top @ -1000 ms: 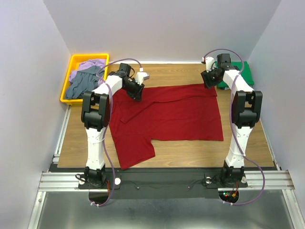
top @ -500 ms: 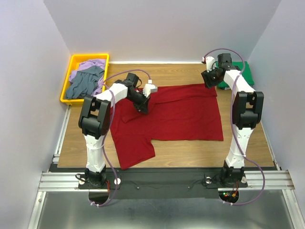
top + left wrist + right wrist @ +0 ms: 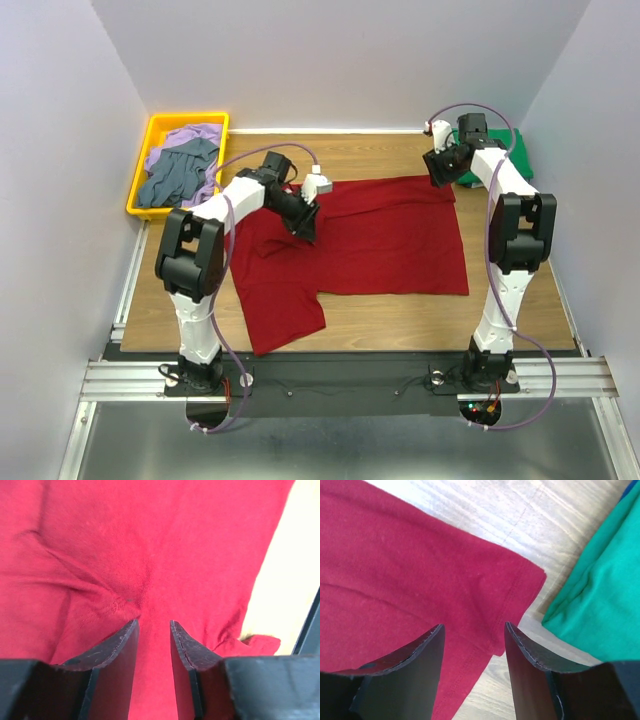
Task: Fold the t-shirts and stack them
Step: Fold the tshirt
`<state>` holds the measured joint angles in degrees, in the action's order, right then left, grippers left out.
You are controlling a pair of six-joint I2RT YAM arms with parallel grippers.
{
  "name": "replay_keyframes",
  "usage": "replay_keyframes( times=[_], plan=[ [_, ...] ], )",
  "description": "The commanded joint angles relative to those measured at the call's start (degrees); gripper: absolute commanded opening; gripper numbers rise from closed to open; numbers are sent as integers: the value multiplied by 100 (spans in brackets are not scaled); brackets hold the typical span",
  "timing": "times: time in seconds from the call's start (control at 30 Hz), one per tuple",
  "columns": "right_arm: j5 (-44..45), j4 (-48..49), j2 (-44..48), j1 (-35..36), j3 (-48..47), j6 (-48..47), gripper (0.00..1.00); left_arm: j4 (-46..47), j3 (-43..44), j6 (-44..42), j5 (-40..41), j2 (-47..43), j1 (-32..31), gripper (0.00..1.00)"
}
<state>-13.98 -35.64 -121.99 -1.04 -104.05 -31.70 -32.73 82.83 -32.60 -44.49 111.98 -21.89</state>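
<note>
The dark red t-shirt [image 3: 370, 245] lies spread flat across the middle of the table, one sleeve toward the near left. My left gripper [image 3: 306, 228] is just above its far left part, jaws open. In the left wrist view the gripper [image 3: 154, 622] has red cloth [image 3: 150, 545] under the gap and a small pinched crease just ahead of its tips. My right gripper [image 3: 439, 174] hovers open over the shirt's far right corner [image 3: 520, 580], nothing between its fingers [image 3: 474, 626]. A folded green t-shirt [image 3: 516, 155] [image 3: 600, 590] lies at the back right.
A yellow tray [image 3: 148, 135] at the back left holds a lavender t-shirt [image 3: 190, 133] and a grey-blue t-shirt [image 3: 175, 178], both crumpled. Bare wood [image 3: 380, 155] shows behind the red shirt. Walls close in on the left, right and back.
The left gripper has moved right and nearer, from the shirt's far left edge to over the cloth. The right arm has not moved.
</note>
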Motion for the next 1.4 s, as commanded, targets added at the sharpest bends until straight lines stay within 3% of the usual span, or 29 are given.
replay_keyframes(
  times=[0.0, 0.23, 0.53, 0.7, 1.0, 1.27, 1.37],
  plan=[
    [-297, -249, 317, 51, -10, -81, 56, 205, -21, 60, -52, -713, 290, 40],
    [-1247, -1111, 308, 788, -133, 111, 47, 65, -151, 87, 414, -581, 1291, 44],
    [-1925, -884, -253, 2449, -659, 1596, 34, 574, -1014, 350, 950, -942, 1995, 41],
    [-1477, -655, -544, 3258, -915, 2019, 33, 750, -804, 693, 1056, -626, 1996, 39],
    [209, -163, -562, 4295, -538, 2072, 48, 988, -452, 1054, 1196, -151, 1978, 39],
    [685, -101, -843, 4498, -529, 2116, 50, 1067, -399, 1089, 1311, 25, 1925, 39],
    [852, -110, -879, 4525, -433, 2054, 43, 1102, -399, 1107, 1373, 95, 1917, 38]
  ],
)
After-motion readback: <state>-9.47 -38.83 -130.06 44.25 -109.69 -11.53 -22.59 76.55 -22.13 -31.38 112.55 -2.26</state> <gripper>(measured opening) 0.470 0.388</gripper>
